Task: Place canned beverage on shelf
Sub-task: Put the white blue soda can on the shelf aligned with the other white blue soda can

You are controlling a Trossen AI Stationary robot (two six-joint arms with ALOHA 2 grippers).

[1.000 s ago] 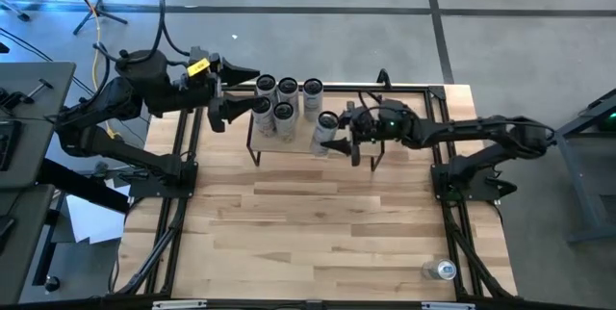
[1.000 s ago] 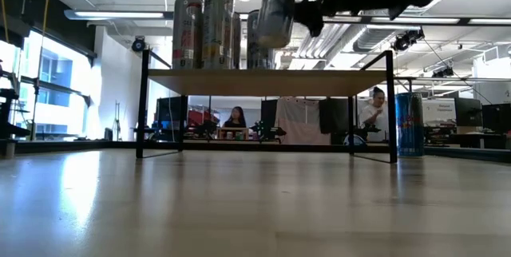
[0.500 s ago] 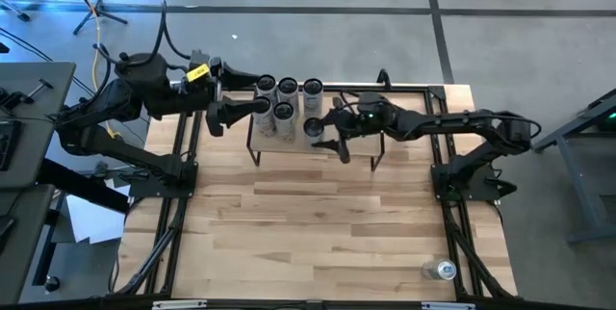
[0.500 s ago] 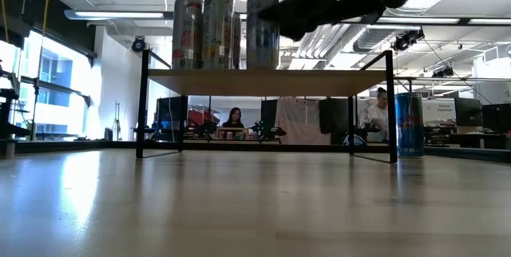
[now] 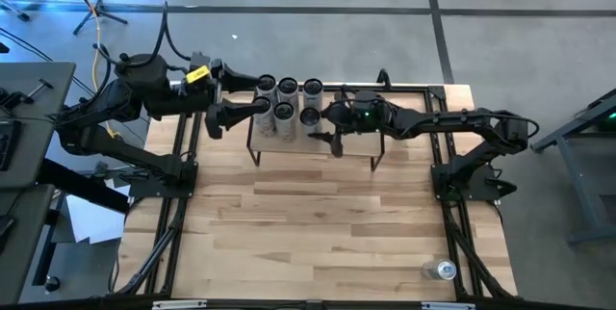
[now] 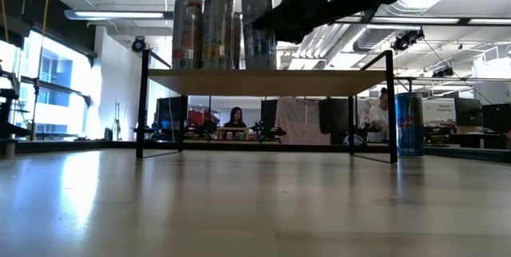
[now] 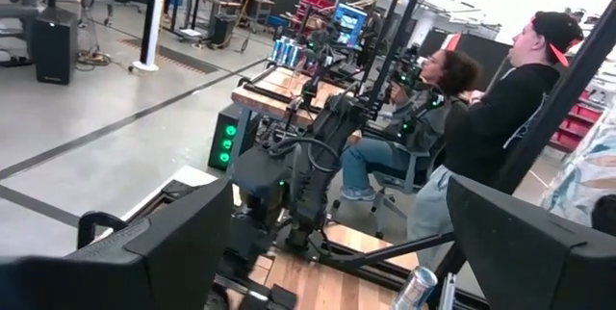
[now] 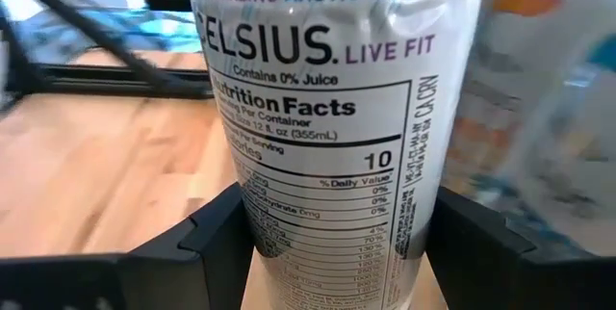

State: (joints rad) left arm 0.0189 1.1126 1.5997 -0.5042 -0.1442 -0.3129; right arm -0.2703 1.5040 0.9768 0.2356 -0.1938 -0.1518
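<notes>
The right gripper (image 5: 322,125), jaws clamped on the can (image 6: 257,14), has lowered it upright onto the shelf (image 6: 267,81); the left gripper (image 5: 245,95) waits with jaws wide.

Right end effector (image 5: 321,127) gripping can (image 5: 309,116) on shelf (image 5: 358,146), five cans (image 5: 274,98) alongside

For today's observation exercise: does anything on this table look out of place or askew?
One can stands alone at the table's near right corner, far from the shelf where the others are grouped. The can between the right gripper's fingers stands upright there. Nothing looks spilled.
</notes>
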